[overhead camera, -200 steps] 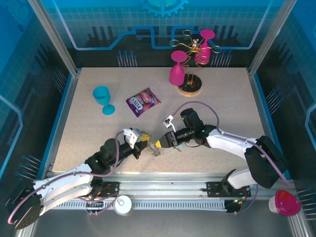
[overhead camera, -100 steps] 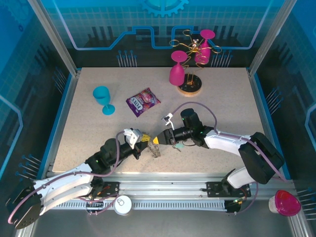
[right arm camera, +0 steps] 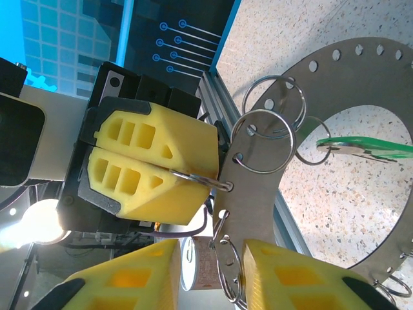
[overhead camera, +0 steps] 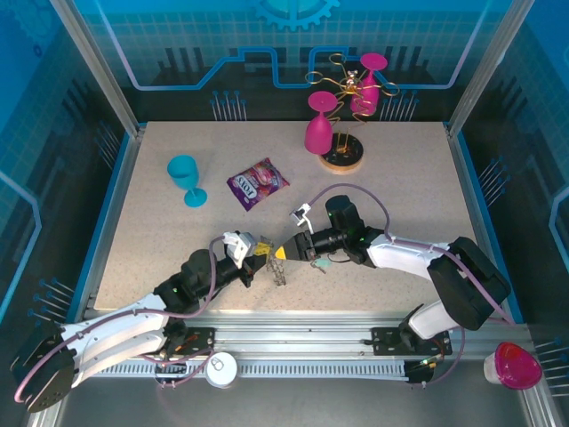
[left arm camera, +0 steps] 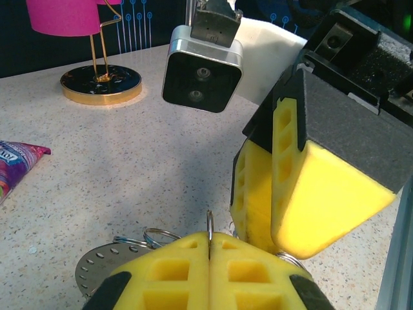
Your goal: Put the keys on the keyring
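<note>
The keyring [right arm camera: 255, 187] [overhead camera: 279, 269] is a flat dark metal ring pierced with holes and hung with small wire loops; it stands tilted between both grippers. My left gripper [left arm camera: 209, 248] is shut on one wire loop [left arm camera: 209, 226] at the ring's rim, also seen from the right wrist [right arm camera: 201, 179]. My right gripper [right arm camera: 210, 278] is open, its yellow fingers [right arm camera: 293, 281] straddling the ring's rim and another loop [right arm camera: 227, 271]. The bright green key [right arm camera: 364, 147] hangs on a loop inside the ring [overhead camera: 324, 262]. The pale grey-green key is visible from above, beside the right gripper.
A purple snack packet [overhead camera: 257, 182] and a teal goblet [overhead camera: 185, 179] stand at the back left. The glass rack [overhead camera: 342, 157] with pink glasses is at the back. The table's front rail [overhead camera: 293, 334] runs close below the grippers, with a can [overhead camera: 221, 367] beyond it.
The right gripper has slid a little left, closing in on the left gripper and the keyring. The left gripper has kept its hold.
</note>
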Controlling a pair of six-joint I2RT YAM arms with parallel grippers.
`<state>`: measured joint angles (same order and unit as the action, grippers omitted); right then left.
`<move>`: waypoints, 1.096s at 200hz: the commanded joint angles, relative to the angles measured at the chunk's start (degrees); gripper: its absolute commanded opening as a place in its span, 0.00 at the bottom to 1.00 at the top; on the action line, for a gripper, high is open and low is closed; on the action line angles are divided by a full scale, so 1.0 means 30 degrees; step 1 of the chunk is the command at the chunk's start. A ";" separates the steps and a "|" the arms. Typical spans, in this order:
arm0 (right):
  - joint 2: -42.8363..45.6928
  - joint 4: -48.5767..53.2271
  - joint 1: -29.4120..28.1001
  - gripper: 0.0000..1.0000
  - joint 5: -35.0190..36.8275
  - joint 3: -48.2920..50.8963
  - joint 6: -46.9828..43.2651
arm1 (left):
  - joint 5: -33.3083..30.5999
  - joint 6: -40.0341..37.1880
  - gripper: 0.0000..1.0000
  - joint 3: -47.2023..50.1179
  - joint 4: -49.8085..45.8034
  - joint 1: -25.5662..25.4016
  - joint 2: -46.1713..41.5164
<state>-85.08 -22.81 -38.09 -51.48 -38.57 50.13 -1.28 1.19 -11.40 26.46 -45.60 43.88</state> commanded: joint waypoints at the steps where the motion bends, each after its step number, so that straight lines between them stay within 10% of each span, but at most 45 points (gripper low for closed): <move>1: -0.0348 0.0223 -0.0137 0.30 -0.0588 0.0086 -0.0362 | -0.0128 0.0014 0.00 -0.0228 0.1167 -0.0006 0.0018; 219: -0.0419 0.1495 -0.0269 0.00 -0.0785 -0.0094 -0.1340 | -0.0298 -0.0016 0.00 -0.0176 0.0919 -0.0004 -0.0211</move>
<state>-86.83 -20.34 -38.52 -53.17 -38.57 47.97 -1.30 1.19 -11.40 26.41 -45.60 44.25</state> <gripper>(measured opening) 0.057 0.046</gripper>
